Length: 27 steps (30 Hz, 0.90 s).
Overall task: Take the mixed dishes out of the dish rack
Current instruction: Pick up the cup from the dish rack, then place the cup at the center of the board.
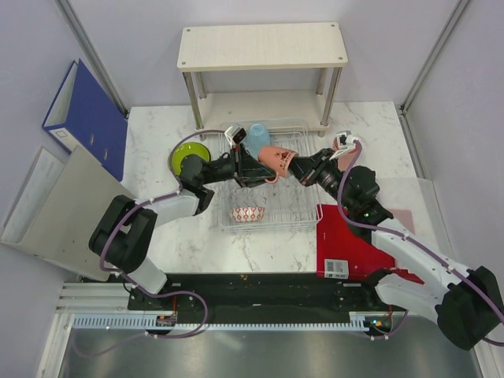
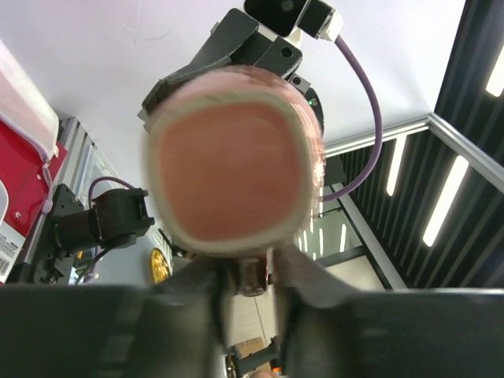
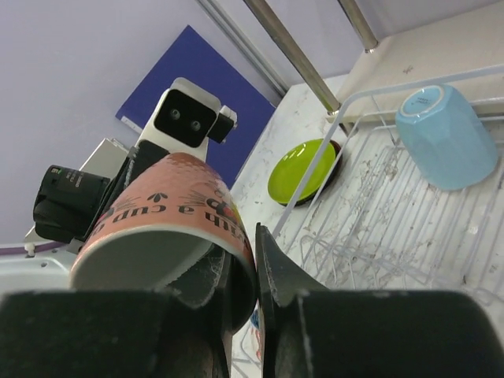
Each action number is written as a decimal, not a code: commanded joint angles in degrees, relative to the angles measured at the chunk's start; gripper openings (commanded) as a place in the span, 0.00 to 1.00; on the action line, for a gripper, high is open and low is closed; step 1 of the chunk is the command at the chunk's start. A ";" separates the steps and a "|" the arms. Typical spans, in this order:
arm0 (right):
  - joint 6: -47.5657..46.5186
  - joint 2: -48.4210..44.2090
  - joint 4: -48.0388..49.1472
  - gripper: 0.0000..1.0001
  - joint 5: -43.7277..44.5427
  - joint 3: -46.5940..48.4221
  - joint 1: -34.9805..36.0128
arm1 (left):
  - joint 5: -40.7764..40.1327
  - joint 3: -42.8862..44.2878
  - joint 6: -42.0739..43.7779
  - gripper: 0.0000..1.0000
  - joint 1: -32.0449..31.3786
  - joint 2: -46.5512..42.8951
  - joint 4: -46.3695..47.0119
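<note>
The pink cup (image 1: 276, 160) hangs sideways above the silver wire dish rack (image 1: 283, 209), between my two grippers. My right gripper (image 1: 295, 167) is shut on its rim, one finger inside and one outside, as the right wrist view (image 3: 244, 236) shows. My left gripper (image 1: 256, 169) is at the cup's base (image 2: 228, 169), jaws opening at a small brown part under it (image 2: 256, 276). The light blue cup (image 1: 258, 134) stands upside down in the rack's far corner. The patterned bowl (image 1: 247, 213) sits at the rack's near side. The lime-green plate (image 1: 190, 157) lies left of the rack on a dark plate.
The beige two-tier wooden shelf (image 1: 260, 47) stands behind the rack. A blue binder (image 1: 87, 114) leans at the far left beside a grey board (image 1: 63, 213). A red board (image 1: 346, 240) lies right of the rack. A peach-coloured thing (image 1: 346, 161) is mostly hidden behind my right arm.
</note>
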 commanded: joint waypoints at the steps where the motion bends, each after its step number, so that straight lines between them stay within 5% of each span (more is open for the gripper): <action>1: -3.84 -6.59 -7.20 0.00 4.45 4.77 -0.35 | 1.57 1.09 2.34 0.52 1.59 -0.03 20.07; 4: -8.67 -10.29 -16.59 0.00 9.54 9.78 -0.44 | 0.52 -0.22 5.85 0.80 5.10 -0.99 13.16; 5: -10.08 -11.00 -18.82 0.00 11.39 12.84 -0.35 | -1.31 -1.01 7.17 0.99 7.20 -2.04 11.20; 14: -16.07 -0.57 -52.21 0.00 49.25 38.24 -3.32 | -10.73 -12.97 12.45 0.99 13.98 -4.51 -8.21; 19: -13.71 10.95 -57.86 0.00 47.98 46.16 -14.49 | -10.21 -15.34 18.16 0.98 13.98 -11.17 -16.57; 27: 2.73 27.63 -69.44 0.00 32.25 61.27 -33.39 | -15.55 -10.34 37.83 0.99 13.98 -26.65 -53.80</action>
